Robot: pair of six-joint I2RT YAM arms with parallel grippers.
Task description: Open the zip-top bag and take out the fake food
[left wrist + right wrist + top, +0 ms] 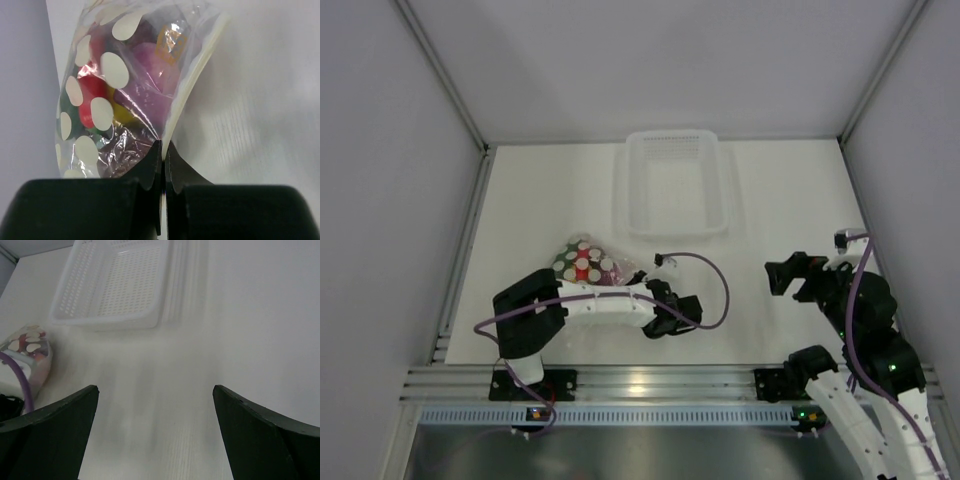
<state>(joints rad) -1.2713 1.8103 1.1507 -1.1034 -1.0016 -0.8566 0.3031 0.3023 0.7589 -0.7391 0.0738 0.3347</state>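
The zip-top bag [115,75] is thin, crinkled clear plastic printed with white oval dots, and it bulges around the fake food [150,80] inside: a smooth rounded pink-purple lump, a glossy red piece, a bit of yellow and something dark green. A flat, pale strip runs down one side of the bag. The left gripper [163,145] is clamped onto the lower end of this strip, its two black fingers [150,170] pressed together with the plastic between them.

From above, the bag sits on the matte white table [550,200], left of centre and close against the left arm's white forearm. It is on the near side of the basket [672,135] and close to it. The basket is rigid white plastic, rectangular with rounded corners and a perforated floor and walls, and it stands at the far middle of the table.

The right gripper [155,405] hovers over bare table at the right with its dark, wedge-shaped fingers spread wide, holding nothing.
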